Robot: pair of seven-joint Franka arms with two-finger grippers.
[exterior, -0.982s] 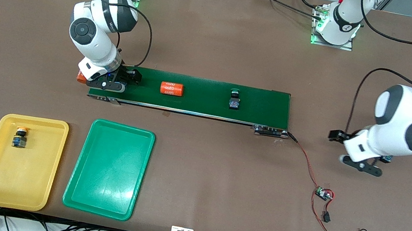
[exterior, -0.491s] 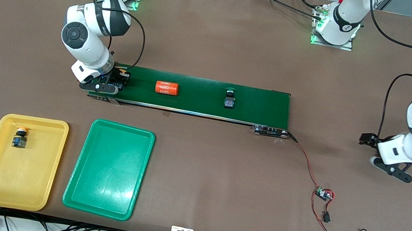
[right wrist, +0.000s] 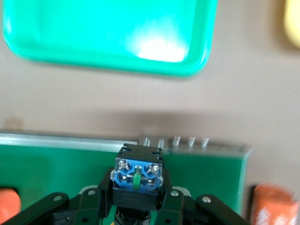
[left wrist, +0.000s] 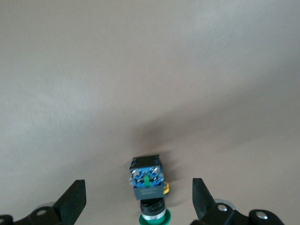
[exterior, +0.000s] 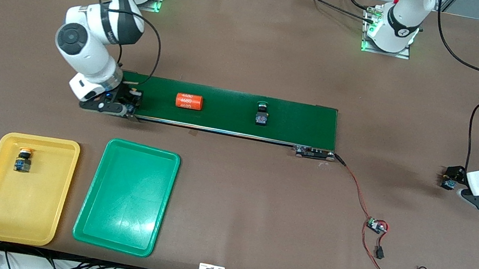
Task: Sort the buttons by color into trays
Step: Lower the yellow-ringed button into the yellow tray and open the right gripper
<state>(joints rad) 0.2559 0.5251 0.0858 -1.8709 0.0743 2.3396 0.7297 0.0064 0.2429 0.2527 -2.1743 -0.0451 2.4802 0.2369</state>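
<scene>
My right gripper (exterior: 127,100) is shut on a button (right wrist: 137,176) with a black-and-blue body, over the conveyor's end toward the right arm; a bit of yellow cap shows in the front view. My left gripper (exterior: 471,192) is open over a green-capped button (left wrist: 147,180) lying on the bare table toward the left arm's end. Another green-capped button (exterior: 262,114) lies on the belt. The yellow tray (exterior: 22,210) holds a yellow-capped button (exterior: 23,160). The green tray (exterior: 124,212) beside it holds nothing; it also shows in the right wrist view (right wrist: 70,37).
The long dark-green conveyor belt (exterior: 300,122) carries an orange cylinder (exterior: 189,102). A second orange cylinder (right wrist: 274,206) lies just off the belt's end by my right gripper. A red wire and a small circuit board (exterior: 375,224) lie on the table nearer the camera than the belt.
My right gripper moved toward the belt's end and shut on its button. My left gripper travelled toward the left arm's end, over the green button on the table. The belt's cylinder and button drifted toward the right arm.
</scene>
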